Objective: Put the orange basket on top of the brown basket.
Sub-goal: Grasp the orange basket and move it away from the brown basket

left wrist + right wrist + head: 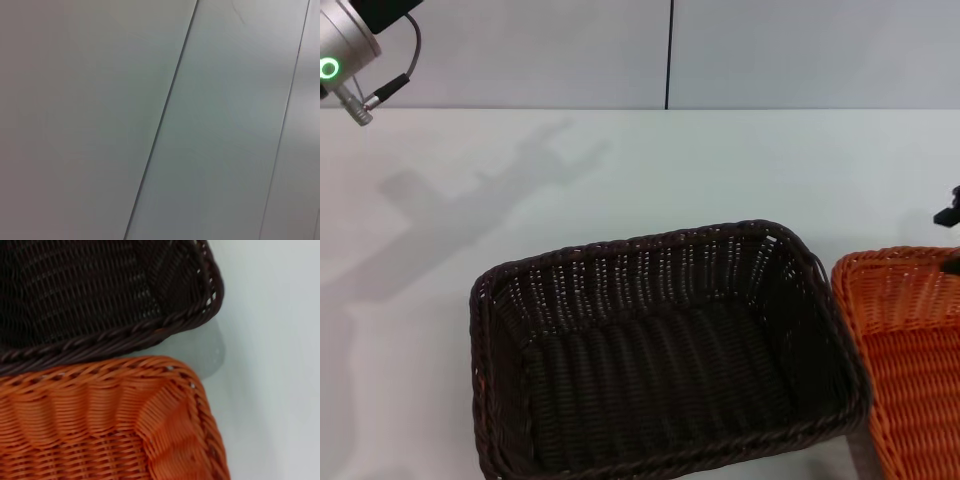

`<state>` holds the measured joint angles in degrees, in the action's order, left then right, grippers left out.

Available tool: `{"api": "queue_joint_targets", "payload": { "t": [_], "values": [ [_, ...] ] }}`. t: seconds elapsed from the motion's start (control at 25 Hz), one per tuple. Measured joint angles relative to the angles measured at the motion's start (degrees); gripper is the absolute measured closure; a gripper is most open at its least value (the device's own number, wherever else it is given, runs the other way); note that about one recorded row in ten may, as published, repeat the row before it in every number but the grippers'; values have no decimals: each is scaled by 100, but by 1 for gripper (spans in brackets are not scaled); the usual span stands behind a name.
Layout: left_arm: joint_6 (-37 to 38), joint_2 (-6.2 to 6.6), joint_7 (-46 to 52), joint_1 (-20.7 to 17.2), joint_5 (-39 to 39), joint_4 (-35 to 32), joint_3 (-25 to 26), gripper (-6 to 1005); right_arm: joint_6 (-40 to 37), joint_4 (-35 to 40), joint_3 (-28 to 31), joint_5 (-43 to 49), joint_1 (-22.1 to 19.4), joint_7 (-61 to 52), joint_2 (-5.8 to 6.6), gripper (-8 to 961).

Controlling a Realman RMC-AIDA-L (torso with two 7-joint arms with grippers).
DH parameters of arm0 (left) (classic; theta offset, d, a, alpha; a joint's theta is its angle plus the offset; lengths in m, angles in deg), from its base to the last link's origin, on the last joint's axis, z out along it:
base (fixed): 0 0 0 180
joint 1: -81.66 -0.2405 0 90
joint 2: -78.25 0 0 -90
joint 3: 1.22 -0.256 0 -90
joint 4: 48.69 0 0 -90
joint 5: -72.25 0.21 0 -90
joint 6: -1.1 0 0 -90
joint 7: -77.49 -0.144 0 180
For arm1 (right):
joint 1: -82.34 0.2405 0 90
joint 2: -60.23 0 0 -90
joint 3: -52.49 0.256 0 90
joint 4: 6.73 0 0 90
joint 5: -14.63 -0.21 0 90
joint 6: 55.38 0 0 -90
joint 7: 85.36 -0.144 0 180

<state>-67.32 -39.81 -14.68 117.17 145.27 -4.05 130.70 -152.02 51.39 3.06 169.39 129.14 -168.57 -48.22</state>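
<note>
A: What's the setting?
B: A plain white table (pixel 650 170) in front of a pale panelled wall (pixel 800 50) with a dark vertical seam.
A: And the containers?
B: The brown basket (pixel 660 350) sits in the near middle of the table, upright and empty. The orange basket (pixel 910 360) stands just beside it on the robot's right, cut off by the head view's edge; what shows of its inside is empty.
A: Do they touch?
B: The right wrist view shows a brown rim corner (pixel 200 315) and the orange rim (pixel 100 370) close together, table visible past the corners. Contact, I cannot tell.
A: The arms?
B: The left arm (pixel 350 50) is raised at the far left; its wrist view shows only wall panels (pixel 225 125). A dark bit of the right arm (pixel 950 212) shows above the orange basket. Both grippers' fingers are apart, the right's only partly.
</note>
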Motion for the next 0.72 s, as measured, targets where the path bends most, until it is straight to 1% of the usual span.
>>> {"api": "queue_joint_targets", "payload": {
  "t": [0.04,0.2,0.24,0.36,0.44,0.64,0.72],
  "values": [
    [-5,-4,24,0,-1,0,-17,139,111,-189,-15,2,21,51,-4,382],
    [-11,-6,45,10,-4,0,-51,139,298,-478,-38,6,50,141,-9,382],
    [-11,-6,46,15,-5,0,-56,139,423,-673,-51,9,65,233,-12,382],
    [-3,-6,47,38,-6,-1,-59,139,634,-886,-56,13,71,334,-28,419],
    [10,-6,48,56,-7,-7,-61,140,936,-1248,-56,26,107,438,-42,444],
    [65,-4,45,62,-8,-29,-61,140,1076,-1365,58,-124,88,578,-50,640],
    [77,-2,36,67,-8,-48,-58,140,1064,-1352,102,-196,78,587,-29,654]
  ]
}}
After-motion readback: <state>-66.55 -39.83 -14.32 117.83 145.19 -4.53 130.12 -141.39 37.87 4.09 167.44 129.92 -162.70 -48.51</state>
